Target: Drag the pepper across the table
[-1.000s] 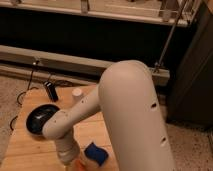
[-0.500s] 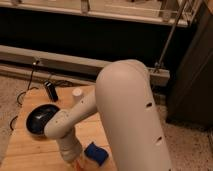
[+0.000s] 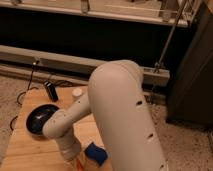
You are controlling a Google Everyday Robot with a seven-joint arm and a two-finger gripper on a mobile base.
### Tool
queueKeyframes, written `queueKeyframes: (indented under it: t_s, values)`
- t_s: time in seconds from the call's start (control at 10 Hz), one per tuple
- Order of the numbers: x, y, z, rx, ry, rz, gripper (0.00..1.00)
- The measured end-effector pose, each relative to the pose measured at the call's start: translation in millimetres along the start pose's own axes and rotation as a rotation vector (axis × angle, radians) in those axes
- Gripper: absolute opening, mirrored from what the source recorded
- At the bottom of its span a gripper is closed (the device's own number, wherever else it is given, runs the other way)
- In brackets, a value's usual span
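Observation:
The light wooden table (image 3: 30, 147) fills the lower left. My large white arm reaches down over it, and its wrist ends at the bottom edge of the view. My gripper (image 3: 78, 164) is at that bottom edge, mostly cut off, just left of a dark blue cloth (image 3: 96, 153). A small orange patch (image 3: 83, 161) shows right at the gripper, which looks like the pepper; most of it is hidden by the wrist and the frame edge.
A black bowl (image 3: 41, 119) sits on the table's left side. A white cup (image 3: 76, 93) and a dark can (image 3: 51, 91) stand near the back edge. A cable hangs off the back left corner. Speckled floor lies to the right.
The wrist has shifted slightly to the right, close to the blue cloth. The upper arm has swung a little to the left.

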Motion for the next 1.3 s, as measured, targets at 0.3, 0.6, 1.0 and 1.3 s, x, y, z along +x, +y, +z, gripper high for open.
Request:
queueKeyframes:
  t_s: [0.3, 0.6, 1.0, 1.3]
  values:
    - [-5.8, -3.1, -1.4, 0.012, 0.006, 0.0, 0.41]
    - [-12.3, -6.8, -4.8, 0.029, 0.001, 0.0, 0.25]
    - [-24.4, -12.2, -12.0, 0.058, -0.029, 0.004, 0.0]
    - [-54.9, -19.8, -21.5, 0.089, -0.124, -0.012, 0.0]
